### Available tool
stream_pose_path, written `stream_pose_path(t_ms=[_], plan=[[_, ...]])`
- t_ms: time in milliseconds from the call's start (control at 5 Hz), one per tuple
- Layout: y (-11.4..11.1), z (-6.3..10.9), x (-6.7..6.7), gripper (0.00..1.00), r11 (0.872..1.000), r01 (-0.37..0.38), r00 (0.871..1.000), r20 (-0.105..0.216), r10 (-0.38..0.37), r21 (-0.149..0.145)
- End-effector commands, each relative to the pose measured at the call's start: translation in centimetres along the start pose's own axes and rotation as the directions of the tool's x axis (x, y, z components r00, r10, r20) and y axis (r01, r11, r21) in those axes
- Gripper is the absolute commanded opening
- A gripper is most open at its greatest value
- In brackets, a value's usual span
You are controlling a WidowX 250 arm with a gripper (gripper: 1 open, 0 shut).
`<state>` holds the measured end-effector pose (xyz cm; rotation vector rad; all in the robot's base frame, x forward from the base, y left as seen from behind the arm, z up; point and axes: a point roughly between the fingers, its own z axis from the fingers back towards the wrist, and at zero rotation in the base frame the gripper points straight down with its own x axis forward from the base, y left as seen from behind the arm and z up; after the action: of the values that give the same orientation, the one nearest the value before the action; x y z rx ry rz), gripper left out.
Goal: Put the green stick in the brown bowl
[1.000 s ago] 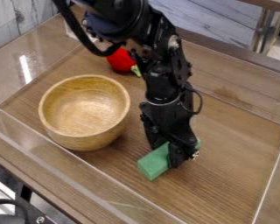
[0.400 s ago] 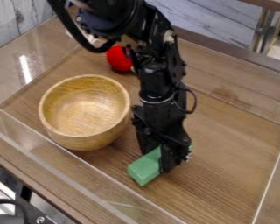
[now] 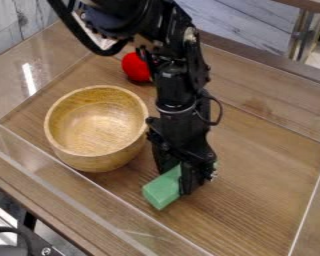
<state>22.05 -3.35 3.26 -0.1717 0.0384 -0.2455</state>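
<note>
The green stick (image 3: 162,190) is a mint-green block whose lower end shows just above the wooden tabletop; its upper part is hidden between the fingers. My gripper (image 3: 184,178) points straight down and is shut on the green stick. The brown bowl (image 3: 95,124) is a round wooden bowl standing upright just left of the gripper, with nothing in it. The black arm rises from the gripper toward the top of the view.
A red strawberry-like toy (image 3: 135,66) lies behind the bowl, partly hidden by the arm. A clear low wall (image 3: 69,185) runs along the front and left of the wooden table. A pale slatted surface lies at the back right.
The gripper has shifted slightly left toward the bowl with the green stick in it, and the stick now hangs a little off the table.
</note>
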Motion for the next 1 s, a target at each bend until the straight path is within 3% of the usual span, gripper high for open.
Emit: stream_pose_path(t_ms=[0, 800], plan=[[0.3, 1.78, 0.83, 0.0, 1.0, -0.008, 0.998, 0.064, 0.007, 0.014], [0.59, 2.57, 0.62, 0.0, 0.999, -0.031, 0.997, 0.068, 0.03, 0.016]])
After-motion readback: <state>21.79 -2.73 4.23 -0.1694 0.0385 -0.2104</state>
